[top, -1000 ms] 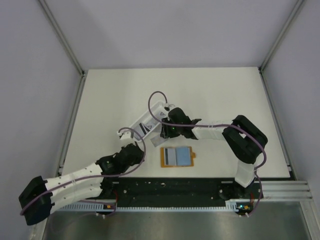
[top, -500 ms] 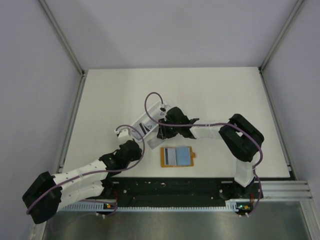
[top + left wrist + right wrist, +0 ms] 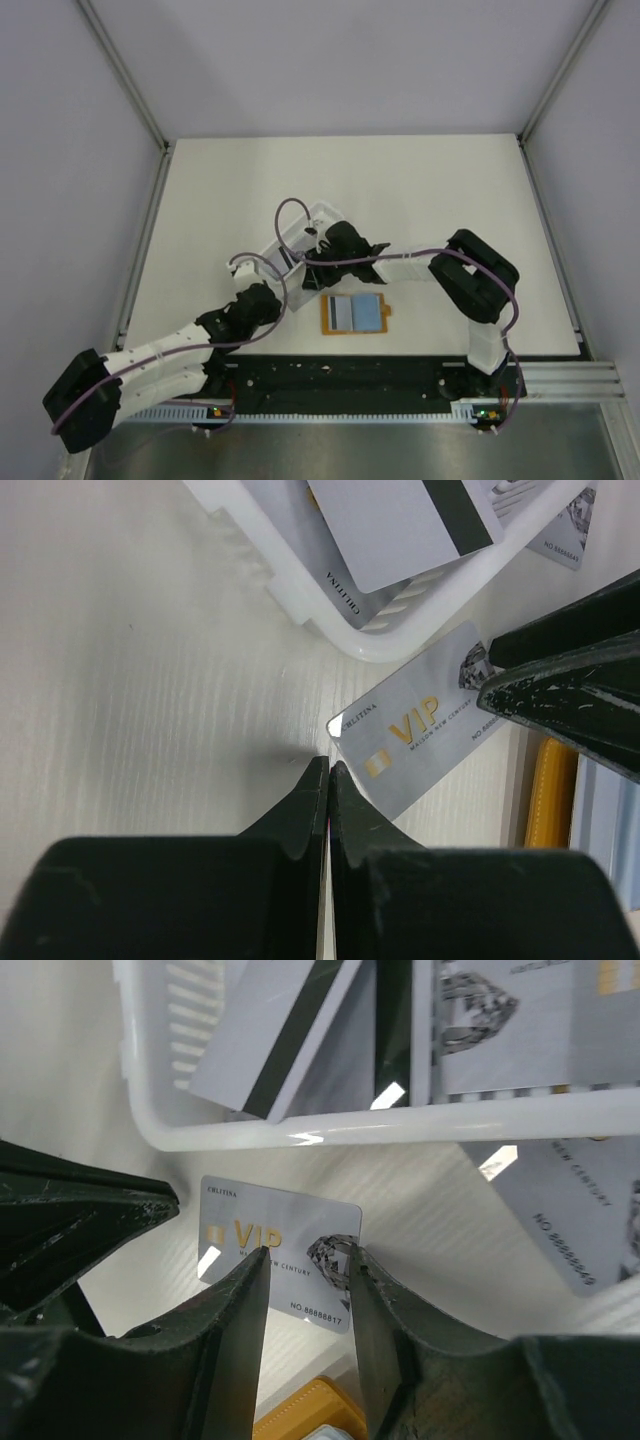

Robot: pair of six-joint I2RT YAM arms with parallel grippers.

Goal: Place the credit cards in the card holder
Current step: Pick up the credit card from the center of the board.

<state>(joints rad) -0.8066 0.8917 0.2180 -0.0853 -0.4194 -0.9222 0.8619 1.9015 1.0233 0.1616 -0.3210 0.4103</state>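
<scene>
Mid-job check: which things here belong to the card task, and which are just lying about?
Job: VIP card; second loose card; cards in the white tray; orange card holder.
Just there: that tray; the table.

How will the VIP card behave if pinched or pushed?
The VIP card lies thin and flat on the table, so a push would probably slide it. Its glossy face may slip in a grip. Its straight, unbent edges suggest it is stiff.
</scene>
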